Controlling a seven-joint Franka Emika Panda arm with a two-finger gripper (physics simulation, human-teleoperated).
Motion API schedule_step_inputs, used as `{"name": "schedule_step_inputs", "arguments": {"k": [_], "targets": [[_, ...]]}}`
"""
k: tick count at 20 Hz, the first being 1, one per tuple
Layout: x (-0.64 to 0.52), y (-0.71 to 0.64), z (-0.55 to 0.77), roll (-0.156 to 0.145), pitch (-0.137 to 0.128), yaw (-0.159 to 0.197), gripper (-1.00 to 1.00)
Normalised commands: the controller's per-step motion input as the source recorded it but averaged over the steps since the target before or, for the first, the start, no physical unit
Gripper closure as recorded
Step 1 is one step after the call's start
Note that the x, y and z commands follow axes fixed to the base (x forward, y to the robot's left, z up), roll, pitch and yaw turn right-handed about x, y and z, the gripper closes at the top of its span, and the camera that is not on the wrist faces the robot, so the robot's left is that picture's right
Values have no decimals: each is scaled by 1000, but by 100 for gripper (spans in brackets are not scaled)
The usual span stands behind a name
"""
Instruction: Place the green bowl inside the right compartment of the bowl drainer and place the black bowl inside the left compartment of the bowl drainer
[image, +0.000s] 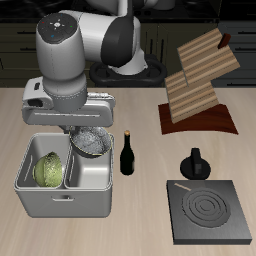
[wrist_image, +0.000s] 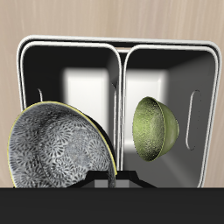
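Drainer (image: 30, 185): grey two-well basin, lower left of the exterior frame, small handle on its near wall. In the wrist view its rim (wrist_image: 122, 45) and central wall show plainly.

Green bowl (image: 49, 171): inside one well of the drainer, the one toward the frame's left edge in the exterior view. It stands on edge, leaning against the well's side; the wrist view shows it tipped, mouth turned sideways (wrist_image: 155, 128).

Black bowl (image: 92, 144): held tilted above the back rim of the drainer's other well, left of centre in the exterior frame. In the wrist view (wrist_image: 59, 149) its patterned inside faces the camera and fills much of the frame; the well below it holds nothing.

Gripper (image: 84, 135): under the arm's grey wrist, at the black bowl's rim. Fingers appear clamped on that rim, though the bowl and wrist hide most of them.

Bottle (image: 127, 155): dark, upright on the table just beside the drainer, centre of the exterior frame.

Stove (image: 208, 211): dark square burner plate, lower right.

Moka pot (image: 194, 164): small, black, just behind the stove.

Rack (image: 200, 75): slatted wooden piece on a dark base, upper right.
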Motion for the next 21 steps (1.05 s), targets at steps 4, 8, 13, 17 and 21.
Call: {"name": "schedule_step_inputs", "arguments": {"k": [4,8,13,17,21], "targets": [[3,108,-275,35,41,28,100],[-4,61,-126,-9,21,69,100],[-73,24,-23,-3,-11,36,-100],[-33,8,-32,7,1,12,-100],[-144,25,104,9,-24,5,-100]]}}
